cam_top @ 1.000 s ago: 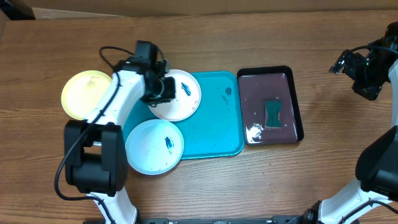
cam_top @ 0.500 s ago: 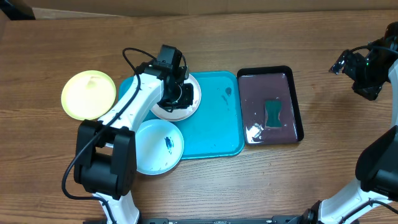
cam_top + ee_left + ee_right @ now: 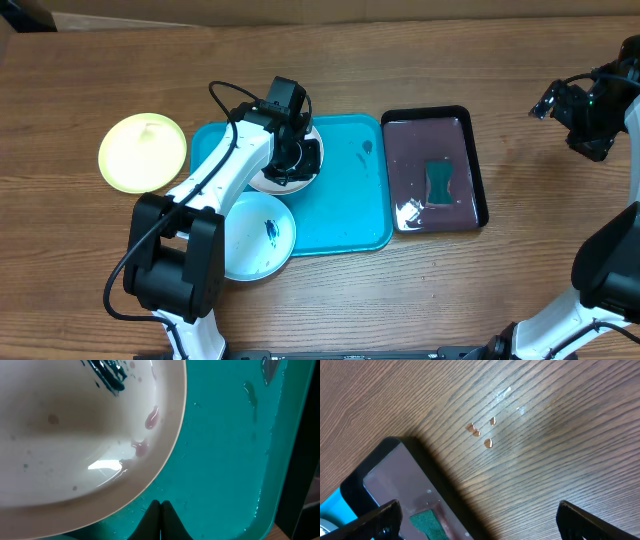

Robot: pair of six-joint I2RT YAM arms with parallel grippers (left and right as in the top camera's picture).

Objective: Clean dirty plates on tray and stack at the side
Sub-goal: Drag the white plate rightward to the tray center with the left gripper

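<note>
The turquoise tray point(image 3: 350, 200) lies mid-table. The white plate point(image 3: 262, 181) with a dark blue smear sits on its upper left part, mostly under my left arm. My left gripper point(image 3: 292, 155) is shut and empty, low over the plate's right rim; in the left wrist view its tips point(image 3: 160, 505) hang over the wet tray point(image 3: 225, 460) just beside the white plate point(image 3: 75, 435). The pale blue plate point(image 3: 250, 235) with a smear overlaps the tray's lower left corner. The yellow-green plate point(image 3: 142, 152) lies on the table at left. My right gripper point(image 3: 590, 110) is open and empty, high at far right.
A black tray point(image 3: 435, 170) holding purplish water and a green sponge point(image 3: 439, 182) stands right of the turquoise tray; both show in the right wrist view, the black tray point(image 3: 395, 475) and the sponge point(image 3: 427, 522). Drops of water point(image 3: 482, 430) lie on the wood.
My left arm has swung right from the yellow-green plate's side across the white plate, ending at the plate's right rim. The white plate stayed in place. The right arm has not moved.
</note>
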